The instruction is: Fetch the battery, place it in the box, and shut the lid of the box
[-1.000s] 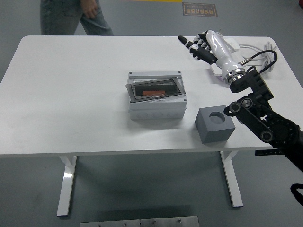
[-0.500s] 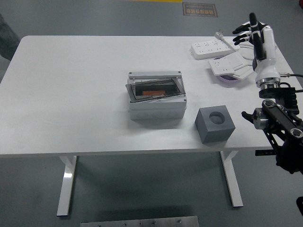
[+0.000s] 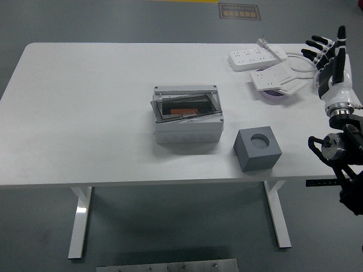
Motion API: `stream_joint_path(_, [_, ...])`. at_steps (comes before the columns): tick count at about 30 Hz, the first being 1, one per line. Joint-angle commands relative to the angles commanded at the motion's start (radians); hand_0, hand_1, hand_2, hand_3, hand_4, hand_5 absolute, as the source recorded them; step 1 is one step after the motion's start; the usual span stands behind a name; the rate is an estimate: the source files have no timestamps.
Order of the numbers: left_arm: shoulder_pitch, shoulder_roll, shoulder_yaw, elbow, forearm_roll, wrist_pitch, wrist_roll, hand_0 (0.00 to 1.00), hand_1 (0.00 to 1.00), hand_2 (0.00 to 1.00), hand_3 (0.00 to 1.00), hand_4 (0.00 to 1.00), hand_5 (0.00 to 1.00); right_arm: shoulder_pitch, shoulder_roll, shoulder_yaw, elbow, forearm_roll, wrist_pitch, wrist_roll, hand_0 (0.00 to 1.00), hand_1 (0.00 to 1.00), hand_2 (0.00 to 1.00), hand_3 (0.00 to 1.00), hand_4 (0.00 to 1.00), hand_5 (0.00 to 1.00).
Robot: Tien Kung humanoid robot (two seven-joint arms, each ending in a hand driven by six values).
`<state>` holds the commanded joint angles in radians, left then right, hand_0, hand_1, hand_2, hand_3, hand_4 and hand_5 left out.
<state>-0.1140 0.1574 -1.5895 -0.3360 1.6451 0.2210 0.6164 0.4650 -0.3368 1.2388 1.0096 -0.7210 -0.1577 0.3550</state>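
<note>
The right hand (image 3: 330, 62), white-shelled with black-tipped fingers (image 3: 321, 41), stands upright at the right edge of the white table (image 3: 85, 113), its fingers spread apart and holding nothing; nothing touches them. Just to the left of the fingers lie two white power strips (image 3: 256, 56) with a coil of white cable, and a small purple disc (image 3: 276, 94) peeks out from under the nearer strip. Well to the left and nearer the table's front edge sits the light grey rectangular plastic box (image 3: 187, 120), its dark transparent lid (image 3: 186, 107) lying askew and tilted over the opening, not seated flat. Through the lid an orange-red flat battery (image 3: 182, 111) shows inside the box. Between the box and the hand's black forearm stands a dark grey foam block (image 3: 258, 148) with a round hole in its top.

Against the picture half a second ago, the hand has drawn further right and slightly lower, off the table's corner, with the fingers spread wider than before; the box, lid and block have not shifted.

The battery's outline is blurred by the tinted lid. The right arm is cut off by the picture's edge.
</note>
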Motion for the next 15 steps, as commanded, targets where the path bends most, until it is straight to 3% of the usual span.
stream_joint_path(4, [0.000, 0.000, 0.002, 0.001, -0.007, 0.001, -0.001, 0.446, 0.645, 0.639, 0.636, 0.788, 0.936, -0.006, -0.004, 0.003, 0.018, -0.038, 0.027, -0.036, 0.822, 0.775, 0.779, 0.776, 0.998, 0.998])
stream_joint_path(5, [0.000, 0.000, 0.002, 0.001, -0.010, 0.002, -0.002, 0.445, 0.645, 0.639, 0.636, 0.788, 0.937, -0.007, -0.005, 0.003, 0.023, -0.047, 0.034, -0.043, 0.940, 0.908, 0.928, 0.974, 0.998, 0.998])
stream_joint_path(15, [0.008, 0.001, 0.009, 0.002, -0.030, 0.003, 0.000, 0.447, 0.645, 0.639, 0.643, 0.788, 0.938, -0.014, -0.015, 0.018, 0.080, -0.145, 0.058, -0.073, 0.969, 0.952, 0.968, 0.998, 0.998, 0.998])
